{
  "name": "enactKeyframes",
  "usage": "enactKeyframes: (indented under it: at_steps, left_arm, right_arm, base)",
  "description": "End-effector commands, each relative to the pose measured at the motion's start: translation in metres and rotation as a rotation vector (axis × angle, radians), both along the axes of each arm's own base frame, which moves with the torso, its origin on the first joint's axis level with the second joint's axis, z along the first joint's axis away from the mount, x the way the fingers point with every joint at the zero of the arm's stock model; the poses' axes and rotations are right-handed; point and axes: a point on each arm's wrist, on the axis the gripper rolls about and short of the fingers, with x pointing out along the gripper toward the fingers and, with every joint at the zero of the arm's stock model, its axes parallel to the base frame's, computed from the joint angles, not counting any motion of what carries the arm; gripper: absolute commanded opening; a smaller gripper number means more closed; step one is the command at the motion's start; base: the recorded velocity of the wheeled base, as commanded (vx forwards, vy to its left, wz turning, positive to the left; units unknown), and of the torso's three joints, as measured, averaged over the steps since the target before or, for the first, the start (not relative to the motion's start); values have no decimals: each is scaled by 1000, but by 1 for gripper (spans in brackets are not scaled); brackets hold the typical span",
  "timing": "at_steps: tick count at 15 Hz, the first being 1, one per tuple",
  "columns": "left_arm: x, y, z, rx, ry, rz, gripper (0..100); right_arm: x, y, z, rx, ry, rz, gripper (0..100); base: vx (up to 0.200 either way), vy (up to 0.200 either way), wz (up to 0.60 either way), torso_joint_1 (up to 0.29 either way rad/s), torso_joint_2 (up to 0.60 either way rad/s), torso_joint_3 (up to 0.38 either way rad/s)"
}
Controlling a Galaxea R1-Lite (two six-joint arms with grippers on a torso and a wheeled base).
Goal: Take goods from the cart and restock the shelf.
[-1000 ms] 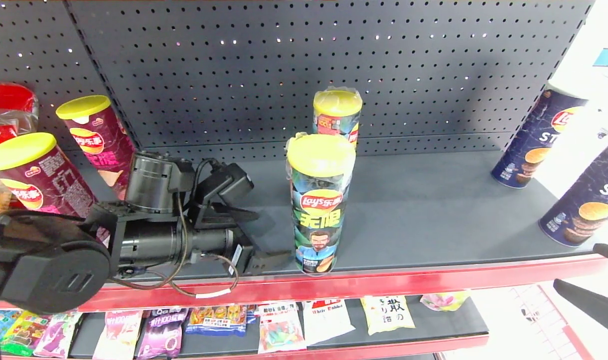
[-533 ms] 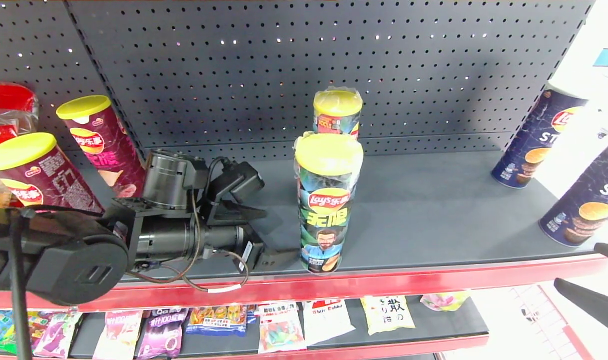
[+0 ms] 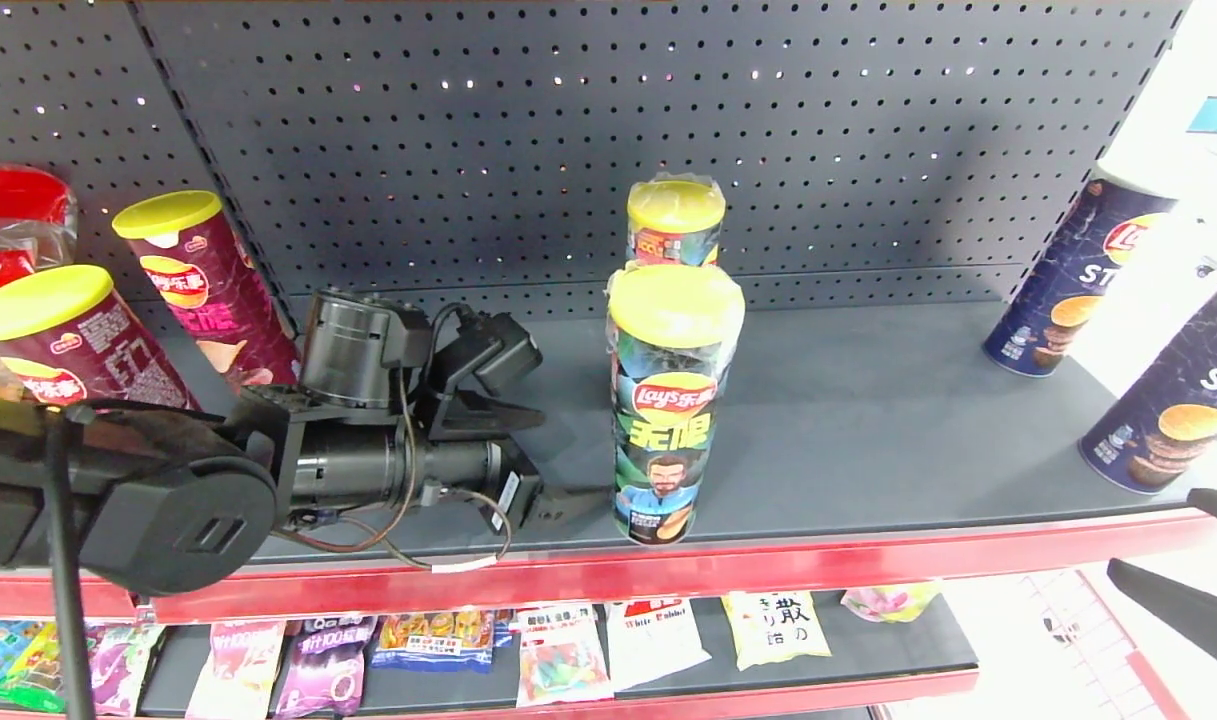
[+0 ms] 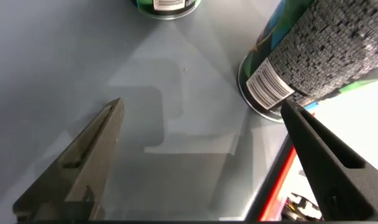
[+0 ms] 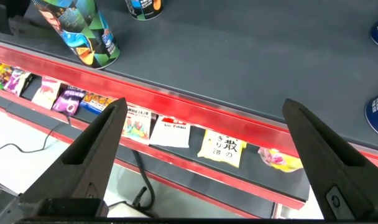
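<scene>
A yellow-lidded chip can with green and blue print stands upright near the front edge of the grey shelf. A matching can stands behind it by the pegboard. My left gripper lies low on the shelf just left of the front can, open, and its near finger reaches the can's base. The left wrist view shows the left gripper holding nothing, with the front can beside one fingertip. My right gripper hangs open by the shelf's right end, with nothing in the right gripper.
Two maroon cans stand at the shelf's left, two dark blue cans at its right. Bare shelf lies between the front can and the blue ones. A red lip runs along the front edge. Snack packets fill the shelf below.
My left arm has slid to the right along the shelf, and the front can has shifted right with it, staying upright. The right gripper has kept still.
</scene>
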Motion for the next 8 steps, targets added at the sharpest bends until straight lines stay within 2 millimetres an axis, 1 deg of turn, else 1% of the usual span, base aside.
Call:
enactKeyframes:
  at_steps: [1, 8]
  left_arm:
    - [2, -4, 1, -2, -8, -3, 100]
    - [5, -5, 3, -5, -15, 0, 100]
  right_arm:
    - [0, 0, 0, -1, 1, 0, 100]
    - [0, 0, 0, -1, 1, 1, 100]
  base:
    - [0, 0, 0, 0, 0, 0]
    - [0, 0, 0, 0, 0, 0]
